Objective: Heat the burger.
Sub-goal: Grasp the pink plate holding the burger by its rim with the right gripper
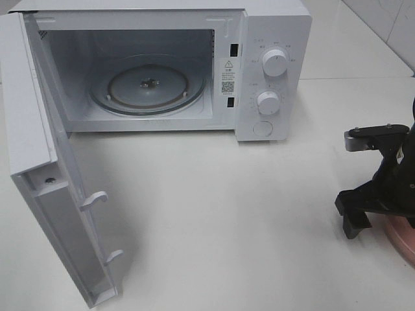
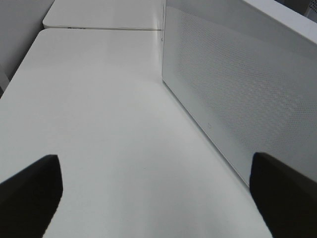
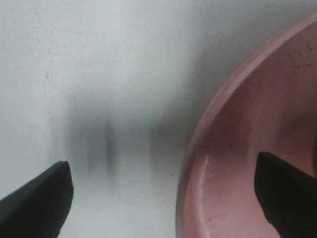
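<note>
Burger: out of every view, I cannot place it. Right claw [image 3: 161, 203] is spread wide across the rim of the pink plate [image 3: 233, 148] on the tabletop [image 1: 227, 214]. Left claw [image 2: 158, 198] is spread wide beside the microwave [image 1: 272, 65], whose door [image 1: 35, 149] is swung out.

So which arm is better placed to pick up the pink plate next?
Right. The right gripper, open, hangs at the pink plate, one finger over its rim. The left gripper, also open, sits outside the open microwave door, far from the plate.
</note>
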`<action>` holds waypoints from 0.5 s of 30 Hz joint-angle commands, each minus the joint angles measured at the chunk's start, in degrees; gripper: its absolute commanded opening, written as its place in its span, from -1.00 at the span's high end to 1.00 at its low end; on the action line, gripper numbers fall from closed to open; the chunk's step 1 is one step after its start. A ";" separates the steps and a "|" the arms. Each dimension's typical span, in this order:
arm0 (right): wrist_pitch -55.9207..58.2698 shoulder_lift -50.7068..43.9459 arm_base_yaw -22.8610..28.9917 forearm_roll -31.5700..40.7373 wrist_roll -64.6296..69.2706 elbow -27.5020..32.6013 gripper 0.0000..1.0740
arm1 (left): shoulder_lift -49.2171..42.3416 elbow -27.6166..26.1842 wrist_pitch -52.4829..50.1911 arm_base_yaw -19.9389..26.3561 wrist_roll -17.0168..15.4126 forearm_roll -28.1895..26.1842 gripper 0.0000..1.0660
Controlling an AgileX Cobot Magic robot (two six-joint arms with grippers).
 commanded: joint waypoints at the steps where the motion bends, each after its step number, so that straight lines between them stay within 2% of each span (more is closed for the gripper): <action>1: -0.63 1.38 -0.34 -0.52 -0.92 -0.06 -0.67 | -1.09 0.23 -0.57 -0.11 -0.40 -0.11 -0.83; 6: -0.57 3.04 -0.34 -0.52 -1.09 -0.06 -0.62 | -1.09 0.23 -0.57 -0.11 -0.40 -0.11 -0.83; 10: -0.63 3.21 -0.34 -0.52 -1.09 -0.06 -0.51 | -1.09 0.23 -0.57 -0.11 -0.40 -0.11 -0.83; 11: -0.57 3.21 -0.34 -0.52 -1.09 -0.06 -0.45 | -1.09 0.23 -0.57 -0.11 -0.40 -0.11 -0.83; 12: -0.29 3.21 -0.40 -0.63 -0.92 -0.06 -0.28 | -1.09 0.23 -0.57 -0.11 -0.40 -0.11 -0.83; 13: -0.29 3.21 -0.40 -0.63 -0.92 -0.06 -0.28 | -1.09 0.23 -0.57 -0.11 -0.40 -0.11 -0.83; 14: -0.17 3.21 -0.46 -0.97 -0.69 -0.06 -0.09 | -1.09 0.23 -0.57 -0.11 -0.40 -0.11 -0.83; 15: -0.17 3.21 -0.46 -0.97 -0.69 -0.06 -0.09 | -1.09 0.23 -0.57 -0.11 -0.40 -0.11 -0.83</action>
